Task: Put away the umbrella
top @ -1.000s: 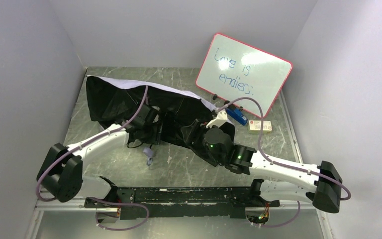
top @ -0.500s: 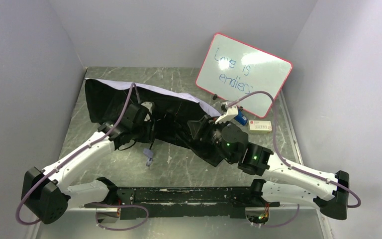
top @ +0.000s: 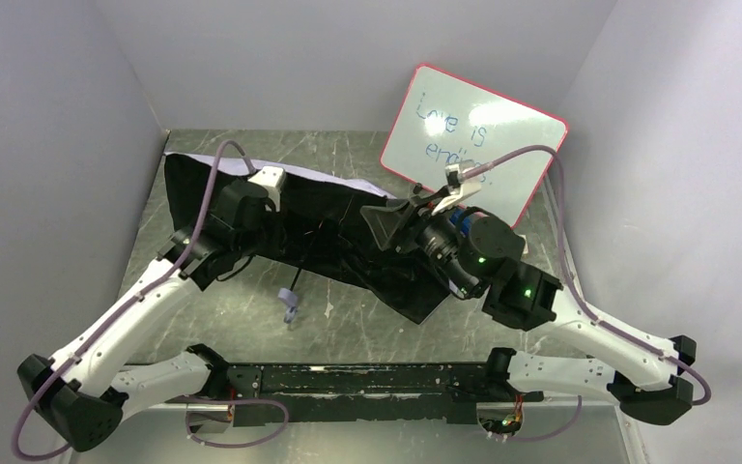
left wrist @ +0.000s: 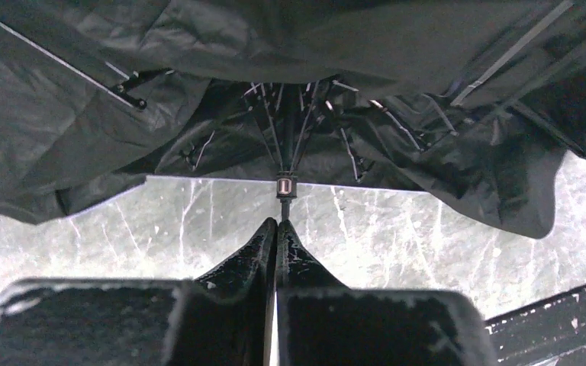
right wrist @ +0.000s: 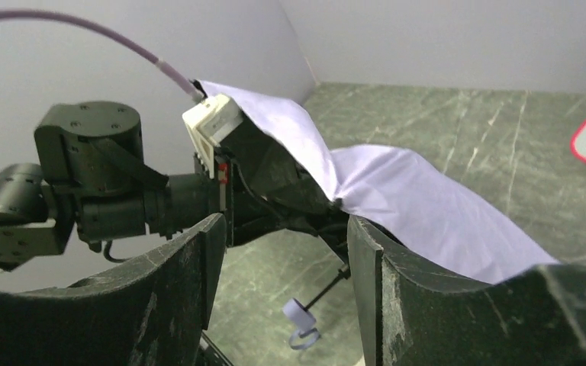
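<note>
Where the umbrella (top: 333, 242) lies: half-open across the back of the bench (top: 367, 324), black lining up, lavender edge to the rear.
Long axis: the shaft (left wrist: 283, 204) runs from the ribs (left wrist: 271, 130) toward the near edge, ending in the pale handle (top: 290, 311).
Left end effector (left wrist: 277, 225): pressed together on nothing, above the thin shaft.
Right end effector (right wrist: 286, 225): spread, holding nothing, canopy just ahead.
Nearer arm: left, by this reading.
</note>
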